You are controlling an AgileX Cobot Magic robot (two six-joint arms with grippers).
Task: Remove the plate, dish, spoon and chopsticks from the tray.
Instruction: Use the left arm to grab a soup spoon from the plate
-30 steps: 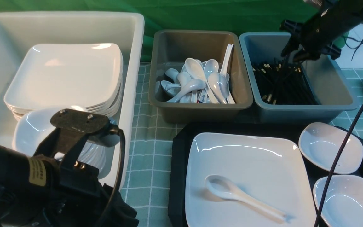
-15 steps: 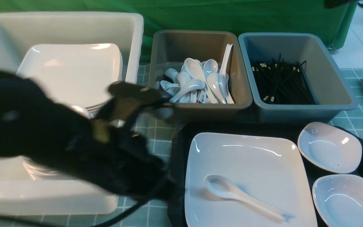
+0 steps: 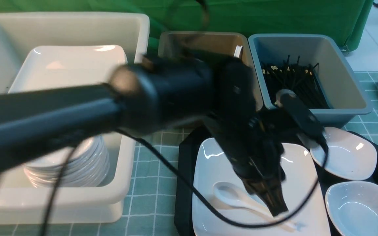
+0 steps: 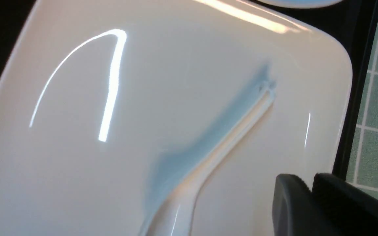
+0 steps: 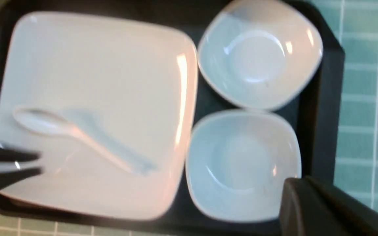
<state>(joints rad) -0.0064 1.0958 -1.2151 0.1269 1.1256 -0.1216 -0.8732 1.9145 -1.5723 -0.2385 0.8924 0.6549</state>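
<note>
The white square plate (image 3: 208, 164) lies on the black tray (image 3: 184, 170) with the white spoon (image 3: 228, 195) on it. Two small white dishes (image 3: 346, 154) (image 3: 363, 209) sit on the tray's right side. My left gripper (image 3: 276, 206) is slightly open and empty, its tip just above the spoon's handle (image 4: 238, 131). My right gripper (image 5: 302, 186) is shut and empty, high above the tray (image 5: 320, 114), out of the front view. Black chopsticks (image 3: 294, 82) lie in the grey-blue bin; none show on the tray.
A white tub (image 3: 64, 26) at the left holds stacked plates and bowls (image 3: 74, 167). A brown spoon bin (image 3: 208, 41) is mostly hidden by my left arm. The grey-blue bin (image 3: 340, 82) stands behind the tray. The arm's cable (image 3: 192, 193) hangs over the plate.
My left arm has swung from the white tub rightwards and down over the plate. My right arm has left the chopsticks bin and gone out of the front view.
</note>
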